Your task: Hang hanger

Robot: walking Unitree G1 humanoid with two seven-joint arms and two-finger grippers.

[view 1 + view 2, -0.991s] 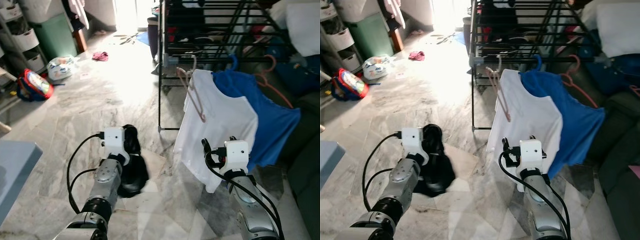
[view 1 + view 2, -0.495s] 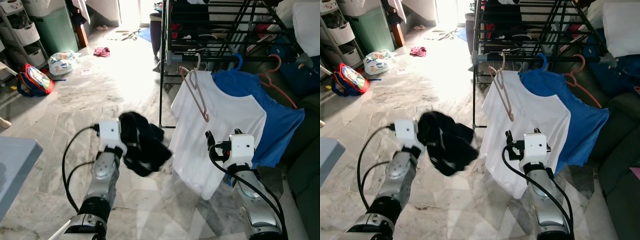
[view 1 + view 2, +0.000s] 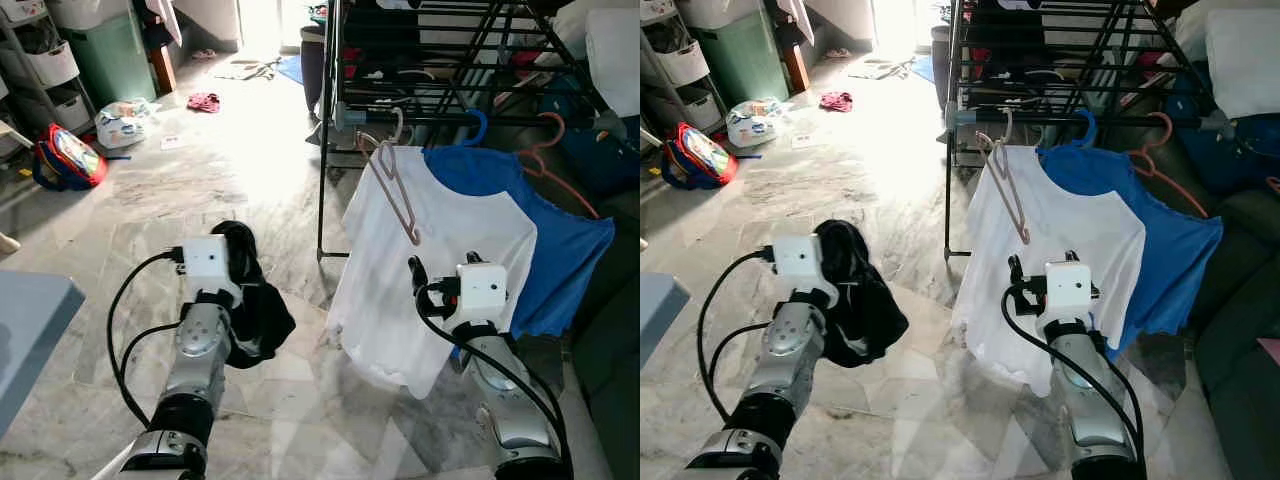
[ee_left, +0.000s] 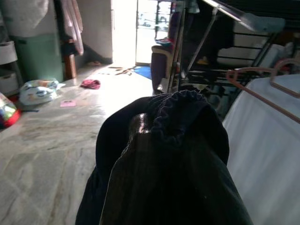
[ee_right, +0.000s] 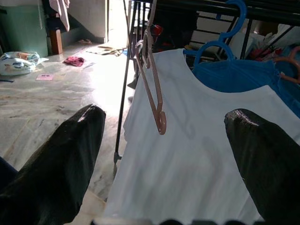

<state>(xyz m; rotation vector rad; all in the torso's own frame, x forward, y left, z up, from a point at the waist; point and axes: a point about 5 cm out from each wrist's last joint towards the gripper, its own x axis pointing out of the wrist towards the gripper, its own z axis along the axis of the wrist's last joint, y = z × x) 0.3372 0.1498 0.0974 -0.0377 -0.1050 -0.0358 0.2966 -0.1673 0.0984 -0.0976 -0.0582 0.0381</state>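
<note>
Black garment clamped in raised left pincer; right pincer wide, facing pink hanger.

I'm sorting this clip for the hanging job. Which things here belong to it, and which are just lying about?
Job:
left tool shut on black garment
open right tool
empty pink hanger
drying rack

Lying about:
white shirt
blue shirt
backpack
plastic bag
</note>
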